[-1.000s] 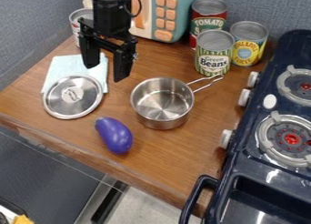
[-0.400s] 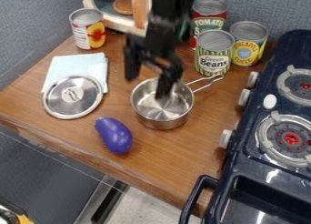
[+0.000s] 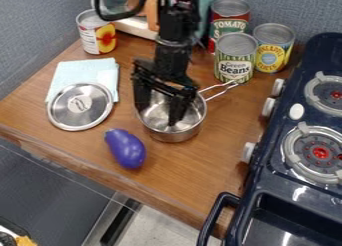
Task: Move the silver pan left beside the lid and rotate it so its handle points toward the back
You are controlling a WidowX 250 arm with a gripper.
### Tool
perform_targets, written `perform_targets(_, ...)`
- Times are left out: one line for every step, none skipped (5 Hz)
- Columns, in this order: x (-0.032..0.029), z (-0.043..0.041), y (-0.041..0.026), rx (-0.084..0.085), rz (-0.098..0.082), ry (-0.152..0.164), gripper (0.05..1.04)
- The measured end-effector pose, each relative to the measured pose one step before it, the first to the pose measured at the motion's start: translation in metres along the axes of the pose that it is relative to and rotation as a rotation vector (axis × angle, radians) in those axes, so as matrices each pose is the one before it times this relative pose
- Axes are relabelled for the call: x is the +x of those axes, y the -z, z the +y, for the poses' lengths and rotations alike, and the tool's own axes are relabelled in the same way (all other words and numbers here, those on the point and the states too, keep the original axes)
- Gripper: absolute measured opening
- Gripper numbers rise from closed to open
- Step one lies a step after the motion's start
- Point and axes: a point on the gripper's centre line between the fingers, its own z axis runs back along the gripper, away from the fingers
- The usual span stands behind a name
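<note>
The gripper (image 3: pixel 159 116) has been lowered from above the table's (image 3: pixel 200 177) back left part to the saucepan (image 3: pixel 172 135), its fingers (image 3: pixel 180 107) parted, one at the left rim and one over the bowl. The pan has been shifted slightly left near the table's middle, its handle pointed towards the green-labelled can (image 3: pixel 235 60) by the back edge, while the lid (image 3: pixel 80 106) and eggplant (image 3: pixel 125 149) are left unmoved.
</note>
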Motion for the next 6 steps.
perform_targets(-0.00182,0.01067,0.00061,-0.0276,-0.0008,-0.0219,1.0)
perform_targets(-0.00211,0.00302,0.00046,0.0029,0.01,0.0042,1.0)
perform_targets(0.00007,0.00136,-0.00001,0.0086,-0.0004,-0.0024,1.0)
perform_targets(0.00056,0.00167,0.00391,0.0334,-0.012,0.0199,1.0)
perform_targets(-0.00052,0.01193,-0.01902,0.0112,-0.0977,0.0119,0.999)
perform_targets(0.00184,0.01226,-0.00766,0.0057,-0.0195,-0.0304,1.0)
